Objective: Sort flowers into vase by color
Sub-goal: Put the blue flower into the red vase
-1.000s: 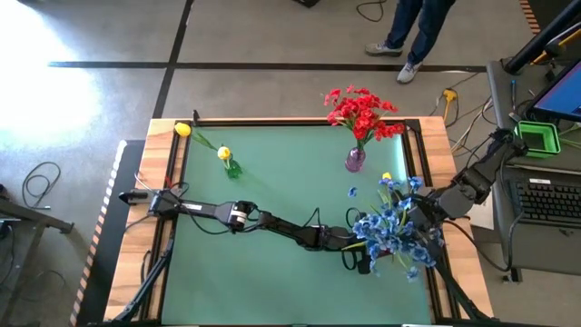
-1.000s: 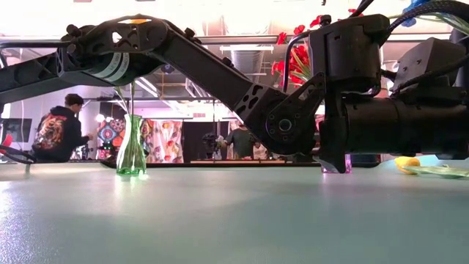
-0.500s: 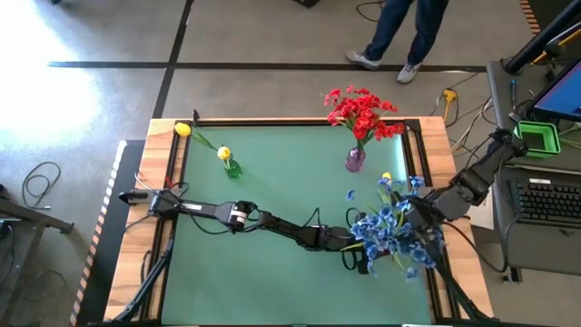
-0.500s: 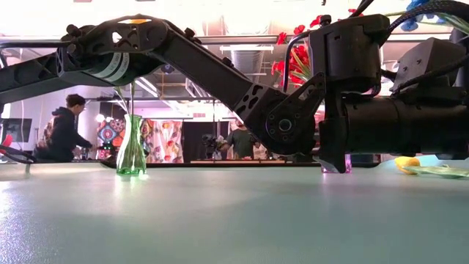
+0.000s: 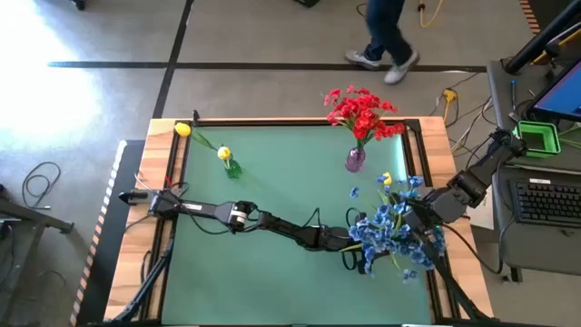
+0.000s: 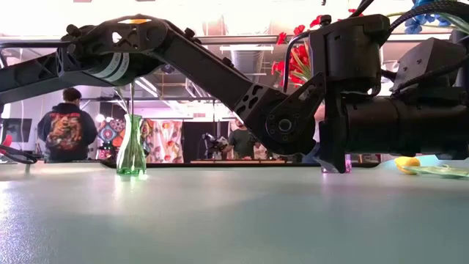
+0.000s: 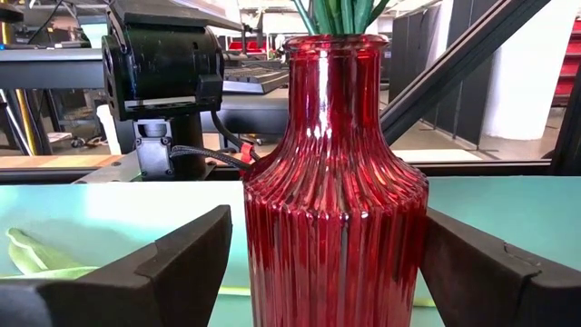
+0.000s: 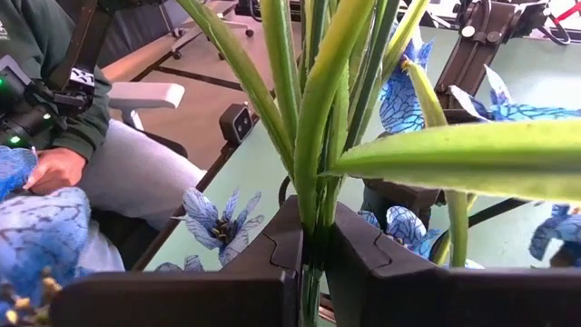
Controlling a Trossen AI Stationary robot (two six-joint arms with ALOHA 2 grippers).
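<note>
Now left gripper (image 7: 318, 263) open wide, fingers on both sides of red ribbed vase (image 7: 334, 182), not touching. Right gripper (image 8: 313, 245) clamped on green stems of blue flowers (image 5: 392, 232), at table's 4 o'clock. Red flowers (image 5: 361, 111) at 1 o'clock.

The red vase (image 7: 334, 182) was shiny glass with ridges up its sides. The table (image 5: 272, 191) had a flat, dull green top and a wooden edge. The blue flowers (image 5: 392, 234) looked like soft cloth.
</note>
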